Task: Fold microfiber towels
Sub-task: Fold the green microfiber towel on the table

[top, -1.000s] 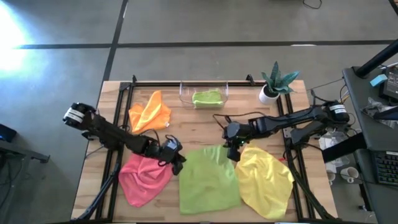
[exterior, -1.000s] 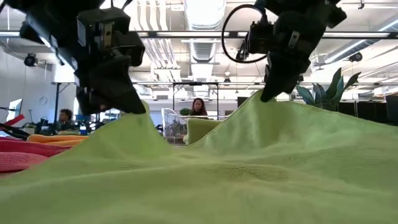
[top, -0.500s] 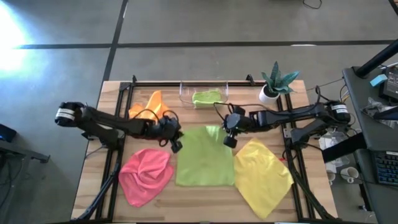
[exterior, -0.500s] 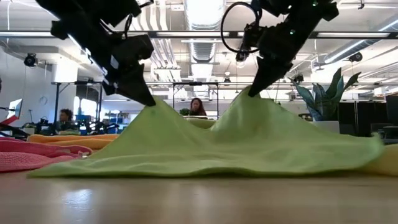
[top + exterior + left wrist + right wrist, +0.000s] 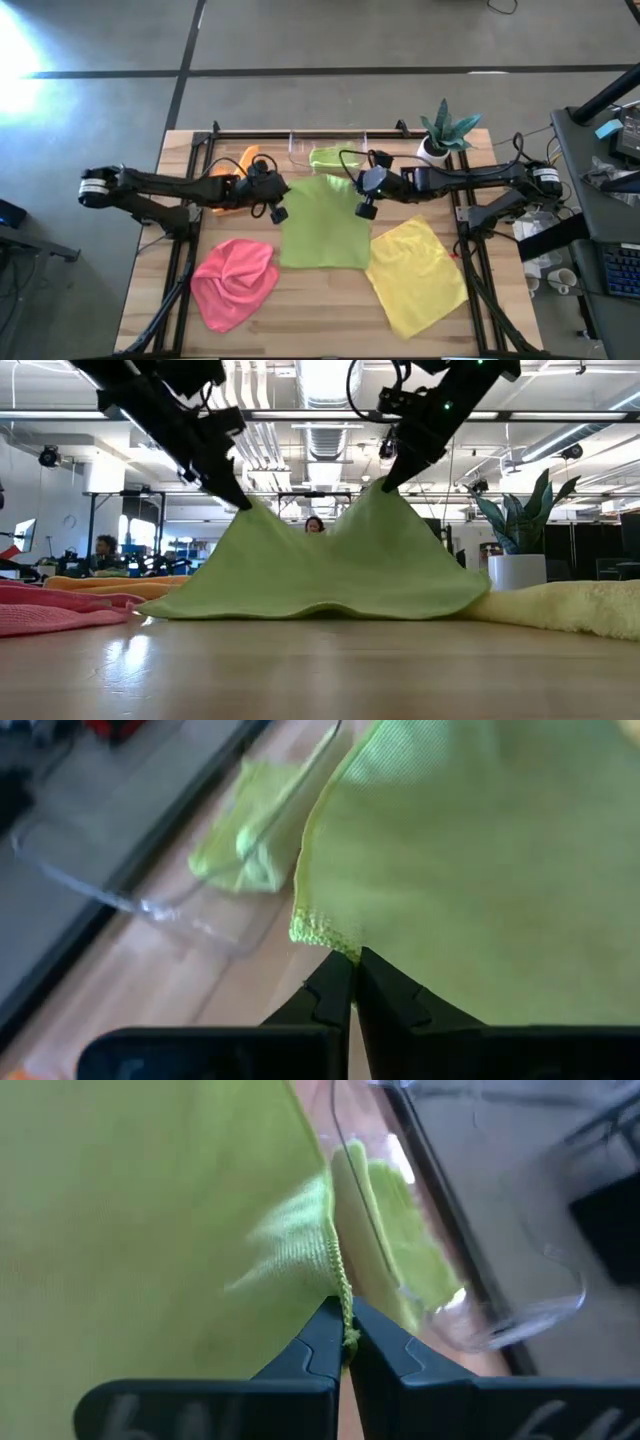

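The pink towel (image 5: 233, 283) lies bunched up by the front left corner of the counter (image 5: 310, 325). The yellow towel (image 5: 415, 276) lies spread out toward the front right corner. Its edge touches the big green towel.

The big green towel (image 5: 322, 225) is in the middle of the counter. Its front part rests on the wood. Its two back corners are lifted up, so in the low view it looks like a small tent with two peaks. The left fingers (image 5: 279, 213) are shut tight and pinch the back left corner. The right fingers (image 5: 365, 210) are shut tight and pinch the back right corner. In each wrist view the two dark fingers meet at a point right on the green edge. Both arms reach in high from the two sides of the counter.

The orange towel (image 5: 240, 170) lies behind the left arm, near the back left side. Only part of it shows.

A clear plastic bin (image 5: 327, 153) sits at the middle of the back edge. The second green towel (image 5: 330, 157) is inside it, folded small.

A small plant in a white pot (image 5: 436, 140) stands near the back right corner.

Far behind the counter, in the room, two people (image 5: 104, 545) can be seen.
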{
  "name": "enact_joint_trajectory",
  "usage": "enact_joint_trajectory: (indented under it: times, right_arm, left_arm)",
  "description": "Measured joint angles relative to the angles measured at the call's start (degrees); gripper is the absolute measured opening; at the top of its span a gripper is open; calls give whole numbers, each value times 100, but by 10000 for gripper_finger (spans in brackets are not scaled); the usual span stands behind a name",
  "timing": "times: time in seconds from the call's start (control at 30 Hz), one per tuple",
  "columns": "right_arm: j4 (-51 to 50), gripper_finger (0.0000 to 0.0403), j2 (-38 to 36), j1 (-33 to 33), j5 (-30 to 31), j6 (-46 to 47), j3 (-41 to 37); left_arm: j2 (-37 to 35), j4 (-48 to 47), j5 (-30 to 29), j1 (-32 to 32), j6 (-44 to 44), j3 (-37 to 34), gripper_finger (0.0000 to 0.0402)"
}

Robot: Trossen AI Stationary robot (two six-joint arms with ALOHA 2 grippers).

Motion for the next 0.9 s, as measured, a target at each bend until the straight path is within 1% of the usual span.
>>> enact_joint_trajectory:
  times: [0.17,0.23,0.3,0.4,0.5,0.6,0.77,0.9]
  right_arm:
    - [-26,8,-15,96,-89,-603,-70]
    - [-75,8,-15,155,-262,-671,-158]
    - [-86,8,-13,236,-491,-663,-243]
    - [-88,8,-13,446,-565,-658,-306]
    - [-62,8,-13,698,-615,-557,-305]
    - [-70,8,-6,946,-1033,-426,-310]
    - [-155,8,99,1360,-1152,-230,-400]
    - [-156,8,242,1546,-1322,41,-516]
  left_arm:
    - [-361,-201,79,-318,635,-21,0]
    - [-443,-447,98,-472,864,-22,0]
    - [-464,-793,102,-594,907,-39,0]
    - [-407,-1169,100,-735,912,-47,0]
    - [-235,-1322,102,-839,919,-53,0]
    - [-88,-1309,98,-962,920,-55,0]
    - [142,-1326,126,-1229,980,-55,0]
    - [257,-1369,388,-1464,1189,-55,0]
